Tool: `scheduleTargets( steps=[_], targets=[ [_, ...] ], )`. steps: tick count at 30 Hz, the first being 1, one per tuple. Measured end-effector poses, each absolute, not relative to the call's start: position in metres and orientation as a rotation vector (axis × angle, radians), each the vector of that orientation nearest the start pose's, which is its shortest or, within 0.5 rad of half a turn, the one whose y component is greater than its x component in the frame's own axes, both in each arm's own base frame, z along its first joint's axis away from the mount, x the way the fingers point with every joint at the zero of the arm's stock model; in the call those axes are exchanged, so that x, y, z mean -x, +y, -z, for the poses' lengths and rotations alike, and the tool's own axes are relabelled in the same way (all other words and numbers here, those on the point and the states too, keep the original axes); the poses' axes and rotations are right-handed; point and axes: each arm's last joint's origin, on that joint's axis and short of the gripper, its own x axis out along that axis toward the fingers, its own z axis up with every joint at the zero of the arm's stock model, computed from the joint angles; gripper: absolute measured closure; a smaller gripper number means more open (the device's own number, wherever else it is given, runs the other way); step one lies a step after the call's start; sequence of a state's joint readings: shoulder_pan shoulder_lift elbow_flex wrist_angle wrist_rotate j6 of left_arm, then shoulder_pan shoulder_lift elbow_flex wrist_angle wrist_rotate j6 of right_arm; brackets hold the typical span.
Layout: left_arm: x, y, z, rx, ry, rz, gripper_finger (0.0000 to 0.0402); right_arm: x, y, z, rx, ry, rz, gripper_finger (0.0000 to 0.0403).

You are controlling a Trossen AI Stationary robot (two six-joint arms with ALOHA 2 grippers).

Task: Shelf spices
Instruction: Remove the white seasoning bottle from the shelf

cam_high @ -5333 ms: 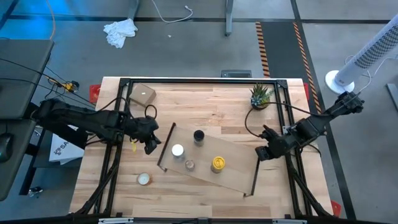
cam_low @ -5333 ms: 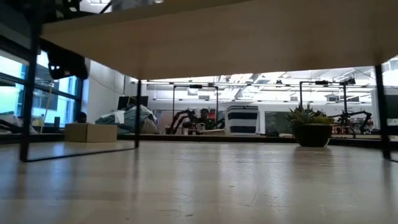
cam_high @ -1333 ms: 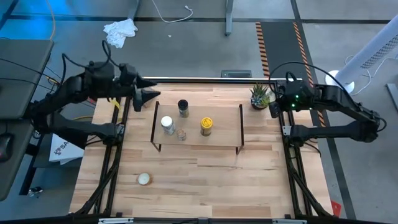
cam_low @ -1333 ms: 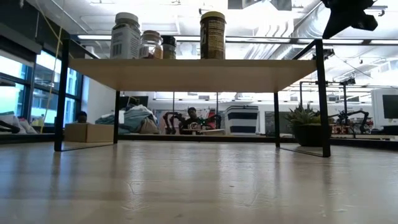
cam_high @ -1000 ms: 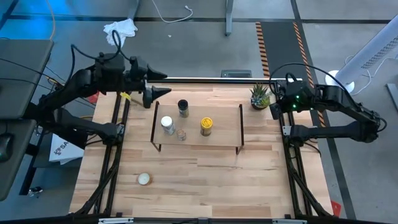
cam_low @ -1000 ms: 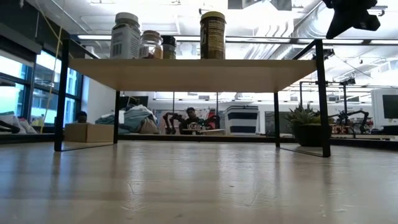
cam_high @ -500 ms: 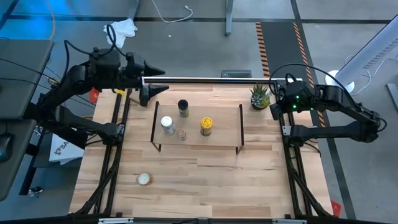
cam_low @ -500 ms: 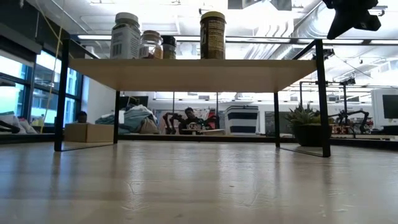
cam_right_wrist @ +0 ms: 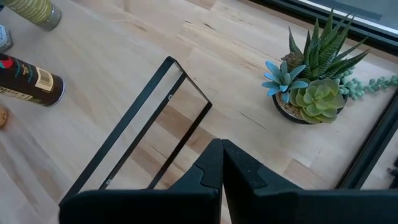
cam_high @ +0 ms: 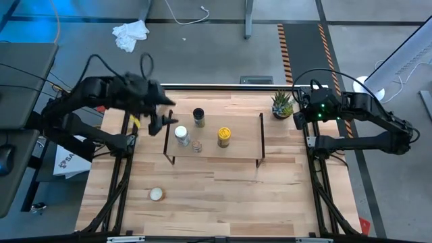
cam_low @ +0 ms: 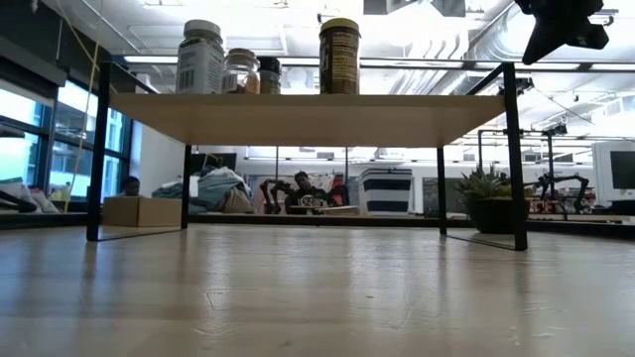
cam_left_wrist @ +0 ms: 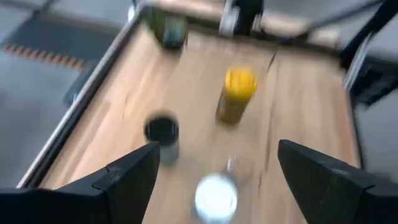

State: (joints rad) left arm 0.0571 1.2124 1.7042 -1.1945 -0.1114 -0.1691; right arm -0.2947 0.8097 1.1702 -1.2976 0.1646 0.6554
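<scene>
Overhead, the left end effector [cam_high: 164,120] blurs beside the shelf [cam_high: 236,148].

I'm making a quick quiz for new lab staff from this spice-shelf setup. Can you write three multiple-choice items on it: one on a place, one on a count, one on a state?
1. Where is the potted plant?
A. on the shelf
B. on the table beyond the shelf's right end
C. on the floor

2. How many jars stand on the shelf?
A. two
B. four
C. six

3. How are the left pincer's fingers?
A. spread wide, empty
B. shut on a jar
C. shut, empty

Answers:
1 B: the high view shows the plant on the tabletop near the right pincer, off the plank.
2 B: yellow jar, black-capped jar, white-capped jar and small glass jar all sit on the plank.
3 A: the left wrist view shows both fingers far apart with nothing between them.
</scene>
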Motion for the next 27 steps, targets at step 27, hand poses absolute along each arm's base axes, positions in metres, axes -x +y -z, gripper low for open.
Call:
scheduleTargets(
  steps=[27],
  targets=[
    [-0.228, 0.013, -0.371, -0.400, 0.995, 0.161, 0.0077, -0.098, -0.035, -0.359, -0.672, 0.767, 0.730, 0.0403]
  ],
)
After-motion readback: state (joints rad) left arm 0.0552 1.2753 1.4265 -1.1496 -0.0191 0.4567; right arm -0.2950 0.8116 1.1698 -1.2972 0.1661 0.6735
